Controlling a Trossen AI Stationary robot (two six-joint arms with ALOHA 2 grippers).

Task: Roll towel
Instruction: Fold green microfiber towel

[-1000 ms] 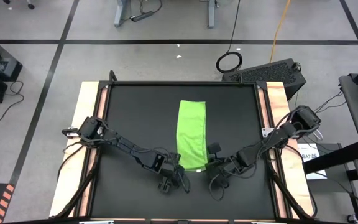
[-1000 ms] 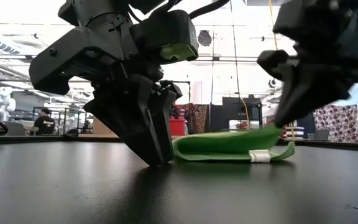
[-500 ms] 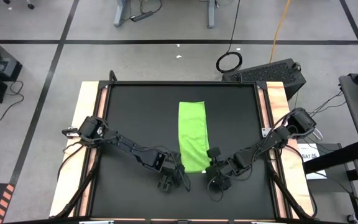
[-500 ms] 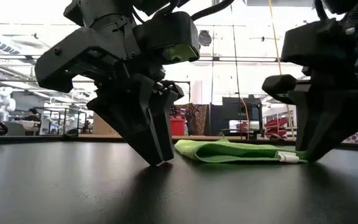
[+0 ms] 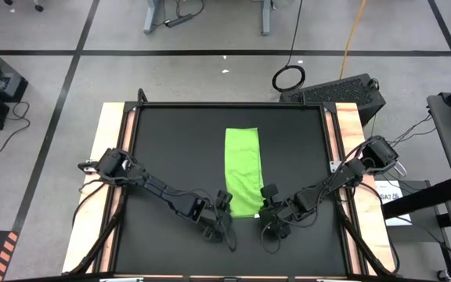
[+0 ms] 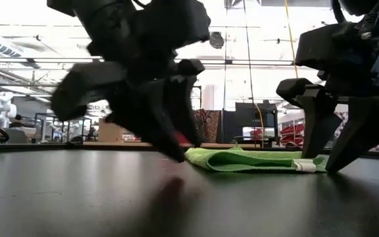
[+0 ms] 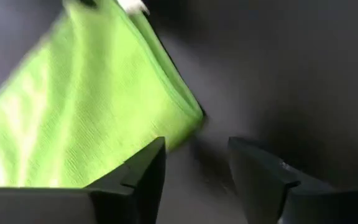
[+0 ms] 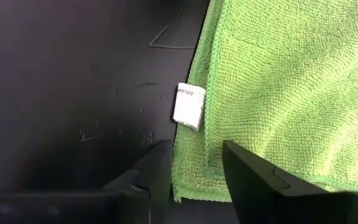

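Note:
The lime-green towel [image 5: 242, 168] lies folded into a narrow strip on the black table, running from far to near. A white label [image 8: 188, 106] sticks out of its near edge near the right corner. My right gripper [image 5: 266, 210] is open at the towel's near right corner, with one finger on each side of it. My left gripper [image 5: 224, 205] is open beside the near left corner [image 7: 194, 115], which lies just beyond its fingers. In the low view the towel [image 6: 252, 159] lies flat between the two grippers. My right gripper comes slanting down from the table's right side, and its open fingers [image 8: 247, 171] stand astride the towel's near right corner [image 8: 191, 183]. I cannot tell whether either finger touches the cloth. My left gripper has one finger [image 7: 145, 168] in front of the towel's near edge, and I cannot tell whether it touches.
The black table top [image 5: 171, 149] has bare room on both sides of the towel and beyond its far end. Pale wooden strips [image 5: 112, 157] border it left and right. Both arms reach in from the left and right sides.
My right gripper has sunk a little, opened and let go of the towel's near right corner. That corner was lifted off the table and now lies flat. My left gripper has rolled about its own pointing line beside the near left corner.

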